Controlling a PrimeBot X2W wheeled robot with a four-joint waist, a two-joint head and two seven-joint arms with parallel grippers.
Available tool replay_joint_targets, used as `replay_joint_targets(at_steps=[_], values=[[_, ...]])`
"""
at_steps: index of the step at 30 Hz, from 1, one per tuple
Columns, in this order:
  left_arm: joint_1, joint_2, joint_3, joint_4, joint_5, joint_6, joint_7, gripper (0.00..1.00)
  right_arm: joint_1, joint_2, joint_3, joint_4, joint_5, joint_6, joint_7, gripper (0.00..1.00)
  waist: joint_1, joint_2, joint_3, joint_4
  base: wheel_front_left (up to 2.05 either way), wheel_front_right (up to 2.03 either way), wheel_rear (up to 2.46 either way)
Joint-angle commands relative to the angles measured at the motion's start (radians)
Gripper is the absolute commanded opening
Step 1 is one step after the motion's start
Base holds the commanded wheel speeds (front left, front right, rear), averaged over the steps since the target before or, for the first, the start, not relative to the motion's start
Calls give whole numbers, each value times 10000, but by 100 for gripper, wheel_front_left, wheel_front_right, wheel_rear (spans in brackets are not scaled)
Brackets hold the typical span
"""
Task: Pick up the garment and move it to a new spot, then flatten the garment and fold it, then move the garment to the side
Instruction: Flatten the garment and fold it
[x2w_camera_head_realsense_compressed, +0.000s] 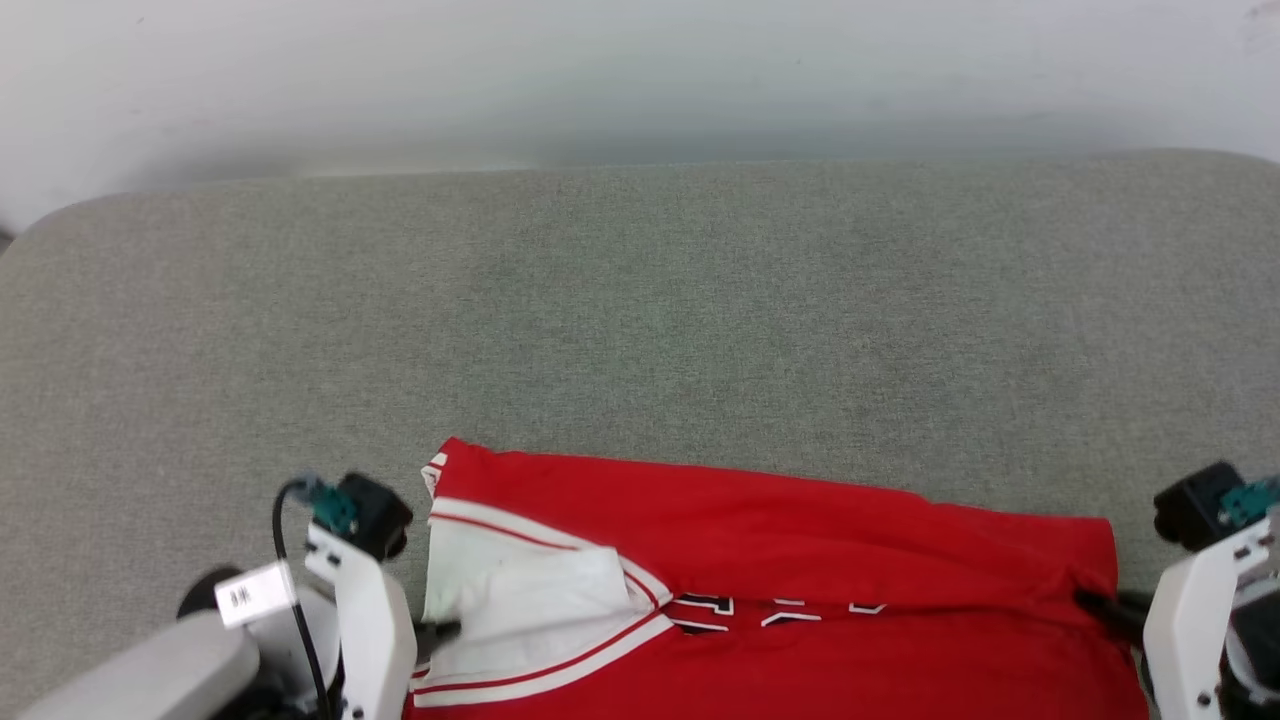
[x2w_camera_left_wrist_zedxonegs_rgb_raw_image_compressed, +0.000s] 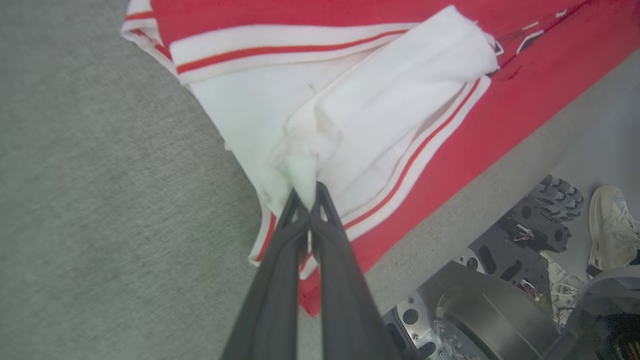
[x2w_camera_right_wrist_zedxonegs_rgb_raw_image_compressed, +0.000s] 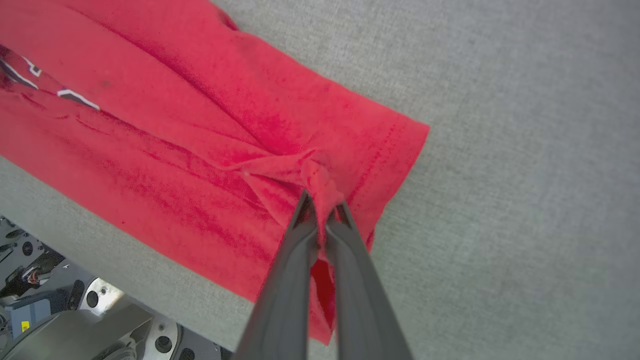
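**Colleague:** Where is the shirt right now?

**Me:** I see the garment (x2w_camera_head_realsense_compressed: 780, 520) lying along the near edge of the grey padded surface (x2w_camera_head_realsense_compressed: 640, 300), just inside it and about midway along. It is doubled lengthwise into a long red band. The end with the white sleeve (x2w_camera_left_wrist_zedxonegs_rgb_raw_image_compressed: 380, 100) and striped trim points to the surface's left side, and the plain red hem (x2w_camera_right_wrist_zedxonegs_rgb_raw_image_compressed: 400, 155) points to its right. A bit of black, white-outlined lettering peeks from the crease at mid-length.

**Colleague:** And the pincers?

**Me:** My left gripper (x2w_camera_left_wrist_zedxonegs_rgb_raw_image_compressed: 310, 192) is pinched tight on a bunch of white sleeve cloth at the left end, with fabric puckered between the tips. My right gripper (x2w_camera_right_wrist_zedxonegs_rgb_raw_image_compressed: 322, 205) is clamped on a gathered fold of red cloth close to the hem. One arm sits at each end of the band.

**Colleague:** Anything else around?

**Me:** Past the near edge, the left wrist view gives me the robot's metal base (x2w_camera_left_wrist_zedxonegs_rgb_raw_image_compressed: 480, 310) and a pale shoe (x2w_camera_left_wrist_zedxonegs_rgb_raw_image_compressed: 610, 225) on the floor beside it. A white wall (x2w_camera_head_realsense_compressed: 640, 80) stands beyond the far edge.
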Motion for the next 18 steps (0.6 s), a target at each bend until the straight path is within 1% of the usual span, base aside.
replay_joint_targets(at_steps=[1,7,8,9,10,11,14,16,18], values=[[215,-46,-60,20,-70,24,-106,0,242,99,-17,31,17,-4,26,0,1,-1,20,-19,0,0,0],[791,-371,-285,605,-124,36,-445,0,674,605,-56,621,-120,-4,21,0,1,-1,175,-32,0,0,0],[788,-425,-286,695,-63,55,-524,9,675,691,-73,726,-131,-4,-28,0,1,-1,184,-27,0,0,0],[770,-482,-268,763,25,80,-656,60,672,768,-126,844,-133,-5,-99,36,1,-1,186,-16,0,0,0],[740,-504,-210,813,106,118,-833,100,645,823,-157,885,-154,-5,-161,84,1,-1,175,-7,0,0,0],[722,-510,-151,822,183,127,-1005,100,597,847,-205,863,-173,-5,-247,100,1,-1,152,-3,0,0,0],[682,-457,58,633,440,249,-1655,100,515,670,-342,575,-245,-4,-533,100,1,-1,20,18,0,0,0],[685,-425,269,447,670,453,-2250,100,562,556,-527,261,-156,-4,-689,100,1,-1,-79,29,0,0,0],[731,-422,472,279,1007,766,-2924,100,639,437,-858,-65,-67,-4,-875,100,1,-1,-186,36,0,0,0]])
